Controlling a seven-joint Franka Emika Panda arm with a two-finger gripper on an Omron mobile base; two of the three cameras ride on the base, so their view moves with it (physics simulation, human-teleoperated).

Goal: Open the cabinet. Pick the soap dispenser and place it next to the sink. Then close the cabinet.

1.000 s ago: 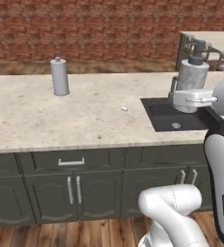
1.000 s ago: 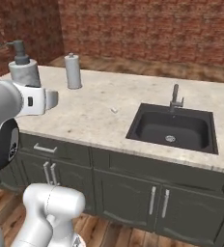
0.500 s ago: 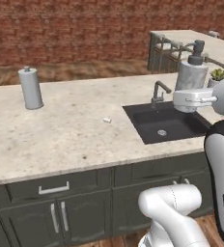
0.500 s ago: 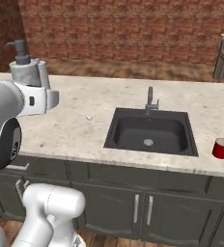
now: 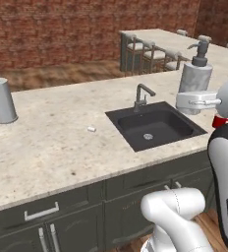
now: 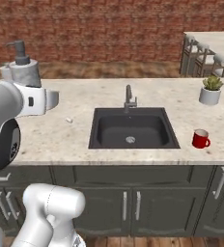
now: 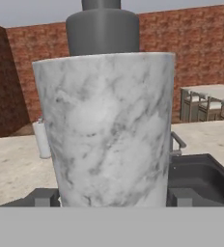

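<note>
The soap dispenser point(image 5: 195, 78), a pale marbled bottle with a dark pump head, hangs upright above the counter with my gripper point(image 5: 193, 100) shut on its lower body. From the right base view the soap dispenser point(image 6: 24, 71) rides at the far left, held by the gripper point(image 6: 31, 87). Close up, the soap dispenser point(image 7: 109, 130) stands between the two dark fingertips point(image 7: 44, 197) of the gripper point(image 7: 111, 198). The dark sink point(image 5: 160, 122) lies left of and below the bottle, its faucet point(image 5: 141, 96) at the back. The sink point(image 6: 109, 130) sits mid-counter. The cabinet is below the counter.
A tall grey canister point(image 5: 2, 101) stands at the counter's far left. A red mug point(image 6: 200, 139) and a potted plant point(image 6: 211, 90) stand right of the sink. A small white scrap point(image 5: 91, 129) lies on the counter. Chairs point(image 5: 150, 49) line an island behind.
The whole picture has slid left: the base has driven right along the counter, bringing the sink to the middle. The soap dispenser stays in the gripper's hold.
</note>
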